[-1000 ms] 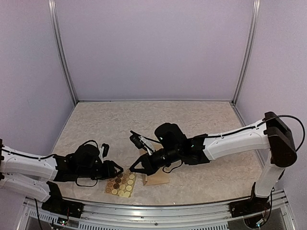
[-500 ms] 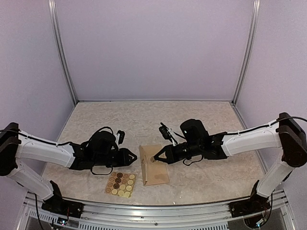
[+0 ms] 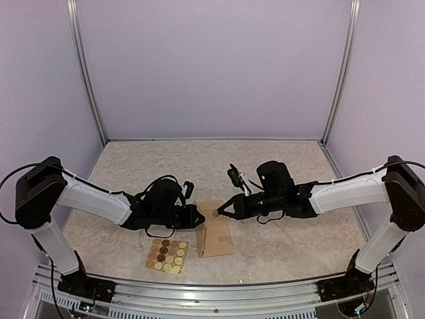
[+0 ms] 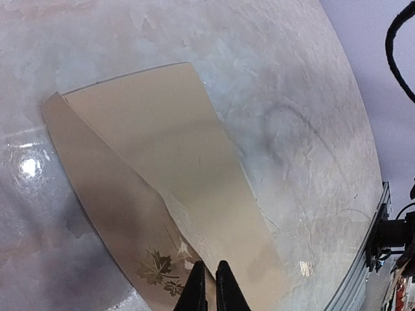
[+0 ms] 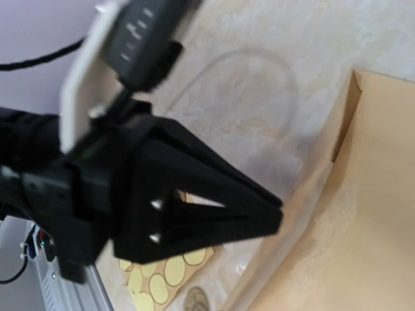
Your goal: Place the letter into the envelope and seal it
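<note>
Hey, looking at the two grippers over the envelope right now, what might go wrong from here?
1. The left gripper seems to hover shut over the flap edge of the envelope; catching it could lift or crease it.
2. The right gripper seems to carry a round sticker at its tip; it may cling to the gripper or land off the flap.
3. Both grippers meet closely over the envelope and could bump.

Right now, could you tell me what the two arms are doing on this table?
The left tool hovers shut over the flap edge of the tan kraft-paper envelope lying on the marbled table. The shut right tool holds what looks like a small round tan sticker over the envelope, probably to seal it. The tan sheet of round stickers lies beside the envelope. No letter is visible.
</note>
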